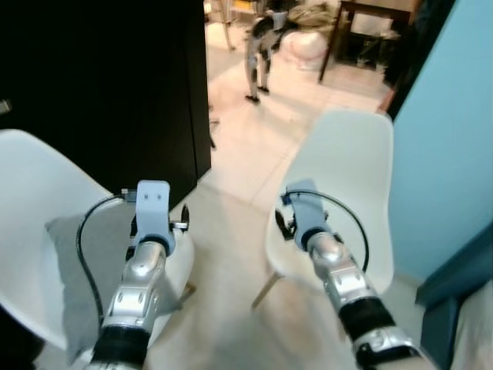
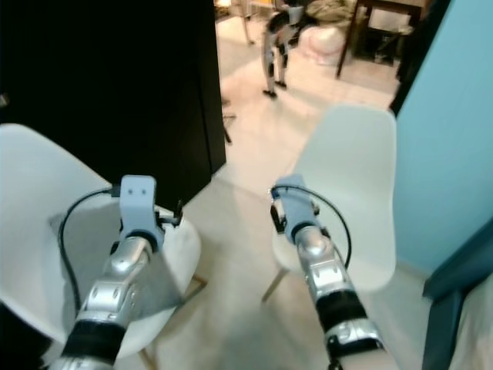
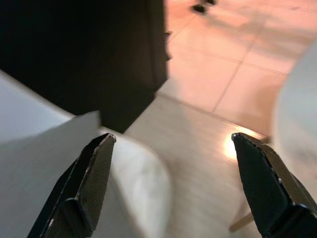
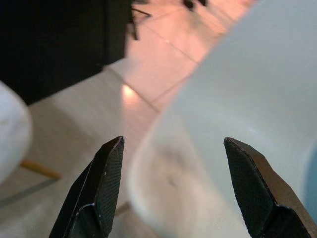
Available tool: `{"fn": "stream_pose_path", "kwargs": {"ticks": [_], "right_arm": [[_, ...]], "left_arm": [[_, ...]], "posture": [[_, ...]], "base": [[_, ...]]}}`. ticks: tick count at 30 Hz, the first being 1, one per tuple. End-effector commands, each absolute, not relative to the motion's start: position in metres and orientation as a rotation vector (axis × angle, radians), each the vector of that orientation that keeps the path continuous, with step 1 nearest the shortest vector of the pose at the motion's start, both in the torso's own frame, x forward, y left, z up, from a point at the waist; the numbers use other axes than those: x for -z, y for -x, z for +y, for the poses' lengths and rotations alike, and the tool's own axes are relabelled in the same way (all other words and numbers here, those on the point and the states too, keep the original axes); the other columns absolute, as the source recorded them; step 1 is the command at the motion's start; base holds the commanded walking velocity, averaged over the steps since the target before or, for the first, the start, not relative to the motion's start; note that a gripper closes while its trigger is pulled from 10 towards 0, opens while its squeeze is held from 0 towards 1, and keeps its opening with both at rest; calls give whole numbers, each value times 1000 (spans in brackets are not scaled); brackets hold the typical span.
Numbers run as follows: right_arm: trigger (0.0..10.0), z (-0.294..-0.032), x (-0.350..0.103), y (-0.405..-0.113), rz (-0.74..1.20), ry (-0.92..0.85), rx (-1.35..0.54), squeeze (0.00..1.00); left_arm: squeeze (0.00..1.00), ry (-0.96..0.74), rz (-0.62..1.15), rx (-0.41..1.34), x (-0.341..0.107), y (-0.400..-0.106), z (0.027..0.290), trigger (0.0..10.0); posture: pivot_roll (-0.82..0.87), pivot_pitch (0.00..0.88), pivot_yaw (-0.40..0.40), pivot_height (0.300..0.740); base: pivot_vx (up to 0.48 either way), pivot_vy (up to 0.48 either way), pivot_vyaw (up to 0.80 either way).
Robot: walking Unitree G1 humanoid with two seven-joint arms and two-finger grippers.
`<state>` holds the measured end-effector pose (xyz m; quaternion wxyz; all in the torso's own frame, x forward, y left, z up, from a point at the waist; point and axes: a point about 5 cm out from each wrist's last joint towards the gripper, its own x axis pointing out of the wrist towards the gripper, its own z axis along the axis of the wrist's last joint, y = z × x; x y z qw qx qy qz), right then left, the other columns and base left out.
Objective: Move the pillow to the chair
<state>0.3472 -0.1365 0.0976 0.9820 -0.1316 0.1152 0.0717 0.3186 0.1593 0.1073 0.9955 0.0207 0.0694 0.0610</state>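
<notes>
Pillow (image 1: 85, 270): grey, lying flat on the seat of the left white chair (image 1: 31, 200), at about 8 o'clock in the head views, one corner reaching toward the seat's front edge. Not yet gripped. Destination judged to be the empty right white chair (image 1: 347, 193), at about 3 o'clock, seat bare.

Left gripper (image 3: 171, 148) hovering just above the pillow's near corner, fingers (image 3: 91, 173) spread wide, nothing between them. Right gripper (image 4: 171, 153) hanging over the front rim of the right chair, fingers (image 4: 106, 173) likewise spread wide and empty.

For the step in hand, likely the pickup: lower the left gripper onto the pillow's free corner or edge, take a deep bite of fabric rather than a shallow pinch, since soft stuffing probably sags and slips. Bring the right gripper across to a second edge if one hold droops. Lift clear of the seat rim before swinging toward 3 o'clock, to avoid dragging the pillow off onto the floor or nudging the light chair.

Both seats smooth, curved white shells on slim wooden legs; probably slippery, so set the pillow well back in the bowl of the seat.

Floor (image 1: 239, 254) of pale tiles between the chairs. Dark cabinet (image 1: 115, 77) at 11 o'clock, light blue wall (image 1: 447, 139) at 2 o'clock, a dark blue piece of furniture (image 1: 454, 285) at 4 o'clock. Further off at 12 o'clock, a dark table (image 1: 370, 31) and blurred clutter, too indistinct to name.
</notes>
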Motion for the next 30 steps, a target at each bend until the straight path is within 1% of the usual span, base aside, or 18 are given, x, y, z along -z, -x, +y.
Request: {"fn": "stream_pose_path", "kwargs": {"ticks": [1,21,30], "right_arm": [[10000,-139,-96,-346,242,248,-127,0],[10000,-140,-99,-346,240,252,-114,0],[10000,-141,-99,-347,242,247,-111,0]], "left_arm": [[0,-46,152,-121,-105,-318,159,10000],[0,-64,129,-111,-109,-320,160,10000],[0,-65,124,-107,-112,-321,159,10000]], "posture": [[18,54,5,740],[13,43,-5,740],[17,54,-7,740]], "base": [[0,0,-800],[0,0,-800],[0,0,-800]]}}
